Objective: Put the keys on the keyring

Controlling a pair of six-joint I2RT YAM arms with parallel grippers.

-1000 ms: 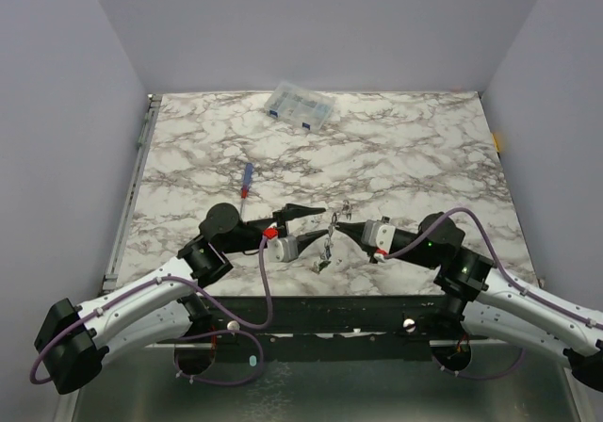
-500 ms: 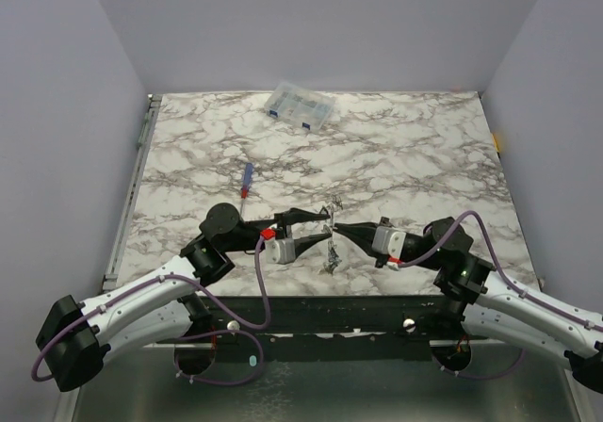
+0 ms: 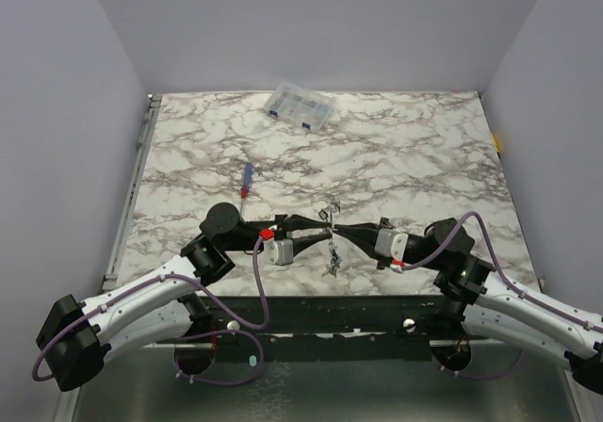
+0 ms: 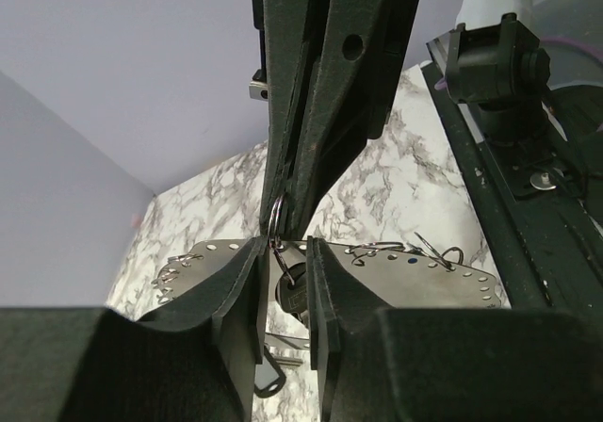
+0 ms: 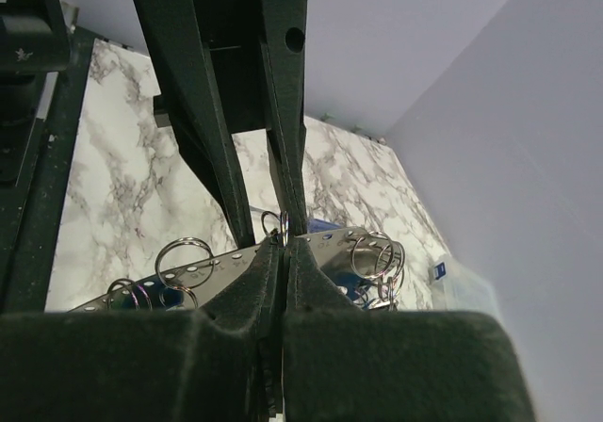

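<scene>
Pinching the keyring (image 4: 273, 226), right claw (image 5: 283, 241) clamped; left claw (image 4: 283, 262), grip unclear, around dangling keys (image 3: 331, 260); screwdriver (image 3: 246, 179) beyond.

Hands: two, left hand (image 3: 322, 225) and right hand (image 3: 340, 229). Screwdriver (image 3: 246, 179): one. Clear compartment box (image 3: 300, 107): one. Key bunch (image 3: 330, 262): one, keys uncountable.

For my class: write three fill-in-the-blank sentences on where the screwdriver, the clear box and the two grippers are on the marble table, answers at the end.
1. The screwdriver lies on the ___ arm's side of the table.
2. The clear box sits at the table's ___ edge.
3. The left gripper and right gripper meet tip to tip at the keys, in the table's ___ half.
Missing words: left; far; near.
</scene>
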